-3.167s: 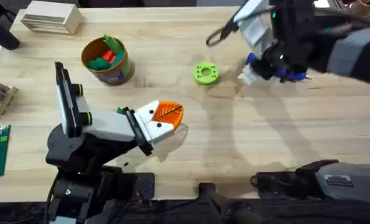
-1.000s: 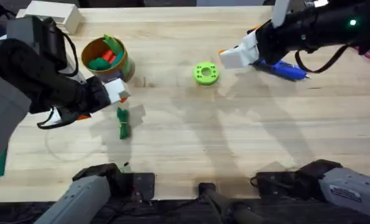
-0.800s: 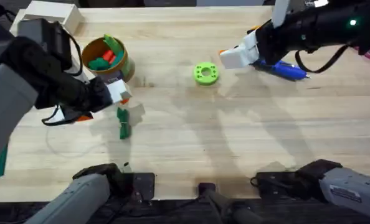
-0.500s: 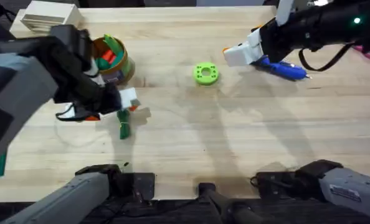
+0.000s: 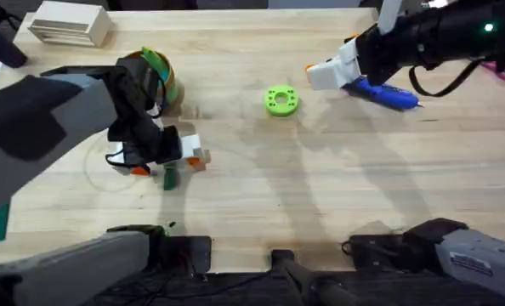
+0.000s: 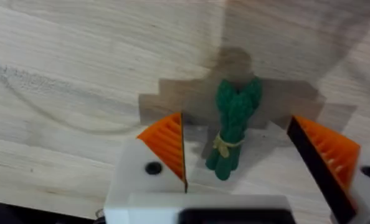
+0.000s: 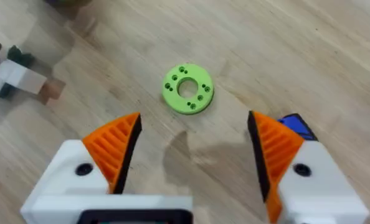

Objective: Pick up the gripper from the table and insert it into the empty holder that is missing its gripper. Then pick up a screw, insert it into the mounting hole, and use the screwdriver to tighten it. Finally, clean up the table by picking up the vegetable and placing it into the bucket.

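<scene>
bucket (image 5: 169, 78) mostly behind blurred left arm, screwdriver (image 5: 390, 94) partly hidden

Dark green vegetable (image 6: 233, 127) flat on wood; blue screwdriver (image 5: 388, 94) lying far right; bucket (image 5: 169, 81) upright.

Worktop (image 5: 320, 170) inventory: one vegetable (image 6: 235, 124), one bucket (image 5: 169, 78), one screwdriver (image 5: 387, 93), one lime-green ring disc (image 5: 280, 100). Two hands: left hand (image 6: 247, 165) and right hand (image 7: 191, 155), each with two orange ribbed pads. One pale wooden block (image 5: 70, 24) at the far corner.
</scene>
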